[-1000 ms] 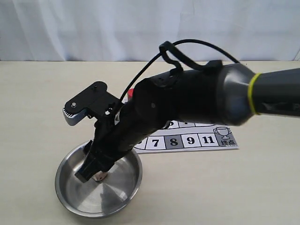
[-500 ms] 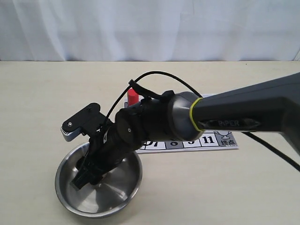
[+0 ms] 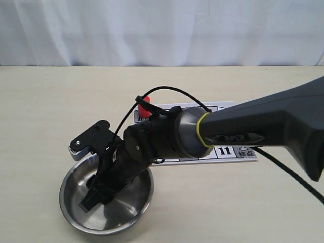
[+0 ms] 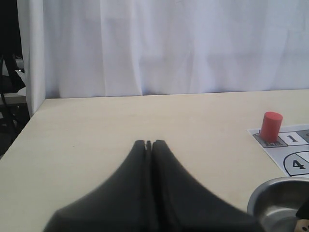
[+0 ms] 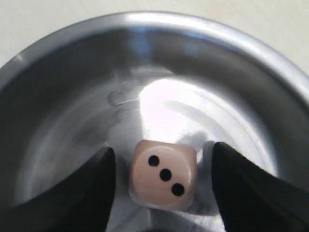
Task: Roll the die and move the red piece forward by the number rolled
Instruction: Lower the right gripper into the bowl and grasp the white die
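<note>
The die (image 5: 164, 175), a cream cube showing three dark pips, lies on the floor of a steel bowl (image 5: 193, 25). My right gripper (image 5: 161, 151) is open and straddles it, with a gap between the die and each black finger. In the exterior view that gripper (image 3: 94, 196) reaches down into the bowl (image 3: 68, 207) and hides the die. The red piece (image 3: 145, 107) stands upright on the start square of the numbered board (image 3: 238, 152), partly behind the right arm. The left wrist view also shows the red piece (image 4: 271, 126). My left gripper (image 4: 149, 143) is shut and empty above bare table.
The right arm (image 3: 263, 129) stretches from the right across most of the board. The bowl's rim (image 4: 273, 191) sits just off the board's front left corner (image 4: 294, 162). A white curtain (image 3: 162, 30) backs the table, whose left edge (image 4: 29, 121) shows in the left wrist view.
My right arm has swung lower and its gripper has sunk deeper into the bowl, around the die. The red piece is still in view behind the arm.
</note>
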Robot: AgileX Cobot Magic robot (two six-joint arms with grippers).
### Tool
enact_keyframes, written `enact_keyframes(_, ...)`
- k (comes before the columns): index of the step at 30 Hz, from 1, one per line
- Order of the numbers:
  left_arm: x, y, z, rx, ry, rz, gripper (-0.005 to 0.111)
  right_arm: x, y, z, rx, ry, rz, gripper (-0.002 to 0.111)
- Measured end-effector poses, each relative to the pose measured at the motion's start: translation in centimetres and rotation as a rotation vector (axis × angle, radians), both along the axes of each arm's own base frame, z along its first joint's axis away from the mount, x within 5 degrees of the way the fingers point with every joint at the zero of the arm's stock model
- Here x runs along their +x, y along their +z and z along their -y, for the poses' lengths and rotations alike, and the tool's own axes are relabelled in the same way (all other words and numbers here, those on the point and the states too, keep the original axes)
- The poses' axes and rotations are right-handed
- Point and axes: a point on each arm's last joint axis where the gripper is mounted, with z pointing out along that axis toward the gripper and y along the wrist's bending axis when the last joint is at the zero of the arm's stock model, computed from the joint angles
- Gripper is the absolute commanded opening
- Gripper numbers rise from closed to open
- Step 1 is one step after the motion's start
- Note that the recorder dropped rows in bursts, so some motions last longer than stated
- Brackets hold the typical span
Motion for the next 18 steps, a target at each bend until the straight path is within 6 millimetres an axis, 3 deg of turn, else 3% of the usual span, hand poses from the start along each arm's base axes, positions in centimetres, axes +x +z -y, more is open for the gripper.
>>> enact_keyframes(7, 0.0, 0.0, 0.0, 0.0, 0.0, 0.0, 0.0, 0.0, 0.0, 0.0, 0.0, 0.0, 0.0, 0.004)
enact_keyframes(12, 0.0, 0.0, 0.0, 0.0, 0.0, 0.0, 0.0, -0.1, 0.7, 0.1, 0.003, 0.003, -0.001, 0.004)
enact_keyframes(18, 0.0, 0.0, 0.0, 0.0, 0.0, 0.0, 0.0, -0.5, 4.0, 0.4, 0.039, 0.012, 0.021, 0.004)
